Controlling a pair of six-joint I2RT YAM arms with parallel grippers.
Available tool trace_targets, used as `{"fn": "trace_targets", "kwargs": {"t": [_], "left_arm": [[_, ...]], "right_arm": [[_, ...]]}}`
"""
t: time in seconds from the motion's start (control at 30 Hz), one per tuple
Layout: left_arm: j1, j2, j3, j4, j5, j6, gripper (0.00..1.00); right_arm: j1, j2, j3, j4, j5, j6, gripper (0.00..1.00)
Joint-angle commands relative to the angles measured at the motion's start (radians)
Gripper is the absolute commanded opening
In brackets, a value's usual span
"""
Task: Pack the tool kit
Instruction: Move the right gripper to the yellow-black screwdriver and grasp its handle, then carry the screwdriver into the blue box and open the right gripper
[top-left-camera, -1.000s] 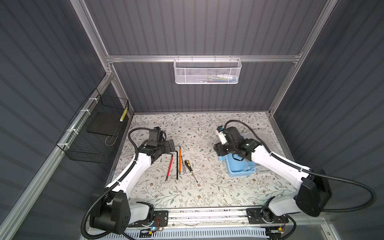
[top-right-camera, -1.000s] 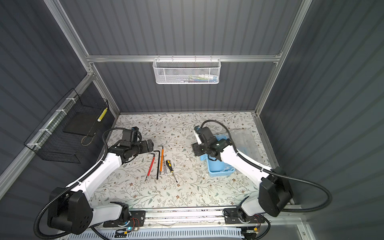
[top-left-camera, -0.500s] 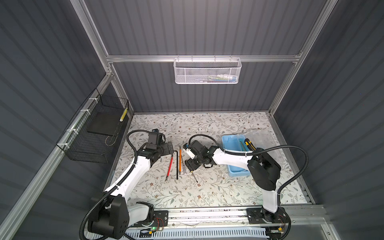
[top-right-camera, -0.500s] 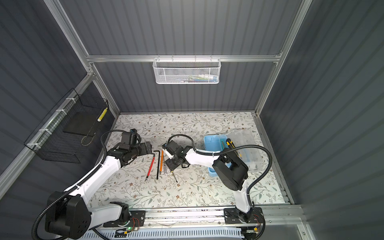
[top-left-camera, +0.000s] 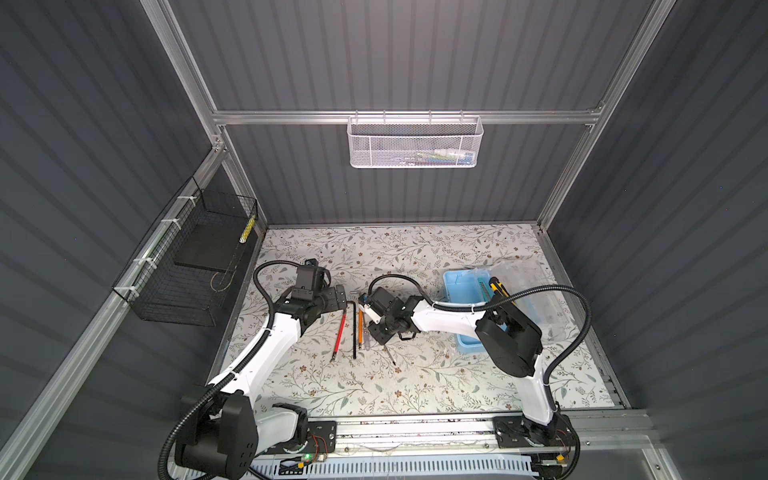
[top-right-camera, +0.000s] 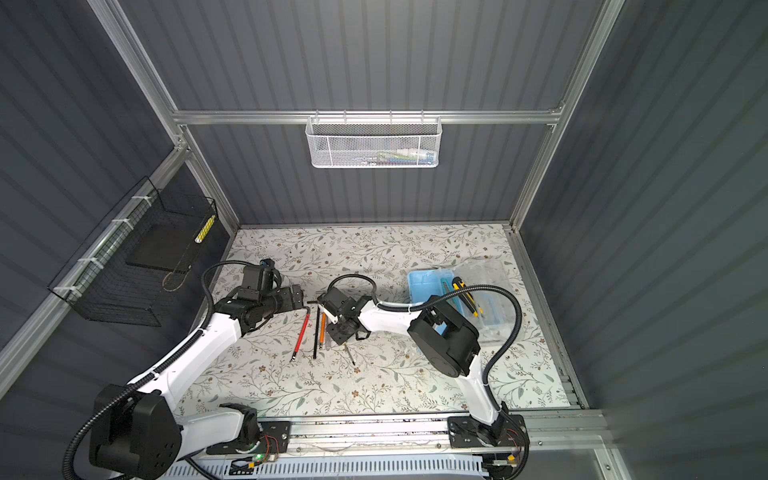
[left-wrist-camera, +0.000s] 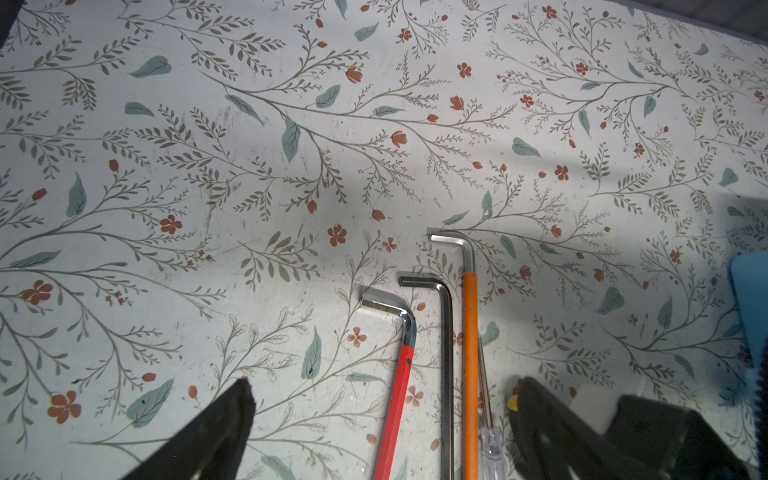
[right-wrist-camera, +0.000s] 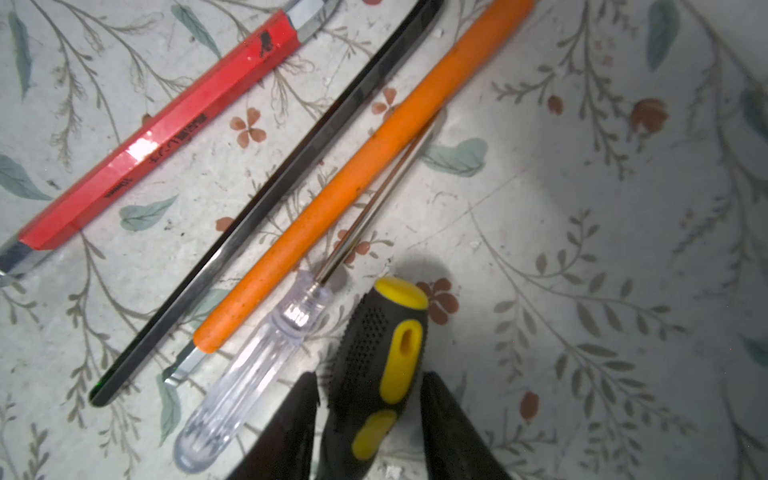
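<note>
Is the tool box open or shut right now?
Open. In both top views the blue tool box shows its inside, and the clear lid is folded out beside it.

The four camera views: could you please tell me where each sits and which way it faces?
Top view: high in front, looking down on the table; both arms show.
Top view: same head, same direction; both arms, tool kit.
Left wrist: above the red hex key, facing down; open left claw shows.
Right wrist: low over the screwdriver; right claw flanks it.
Shared: both wrist views show the orange hex key.
</note>
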Motion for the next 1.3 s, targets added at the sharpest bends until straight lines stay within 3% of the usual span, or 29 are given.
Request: {"fn": "trace_targets", "kwargs": {"t": [0.0, 0.13, 0.3, 0.53, 0.67, 0.9, 1.27], "left_arm": [[0.005, -0.006, -0.007, -0.001, 0.000, 0.020, 1.00], [0.005, -0.015, -0.013, 0.001, -0.008, 0.020, 0.99], [0.006, -0.017, 0.005, -0.016, -0.020, 0.032, 0.99], [0.005, -0.010, 0.020, -0.011, -0.015, 0.040, 0.99], [0.006, 0.003, 0.015, 0.006, 0.008, 0.029, 0.99], [0.005, 0.025, 0.006, 0.013, 0.021, 0.027, 0.99], [0.005, 0.074, 0.011, 0.018, 0.050, 0.023, 1.00]], "right_arm": [[0.004, 0.003, 0.026, -0.068, 0.056, 0.018, 0.32], [-0.002, -0.027, 0.022, -0.080, 0.072, 0.036, 0.20], [-0.061, -0.109, 0.008, -0.138, 0.061, 0.056, 0.16], [-0.279, -0.401, -0.050, -0.305, 0.078, -0.056, 0.00], [-0.454, -0.549, -0.056, -0.429, 0.152, -0.136, 0.00], [-0.762, -0.727, -0.175, -0.431, 0.183, -0.202, 0.00], [-0.944, -0.673, -0.211, -0.374, 0.191, -0.266, 0.00]]}}
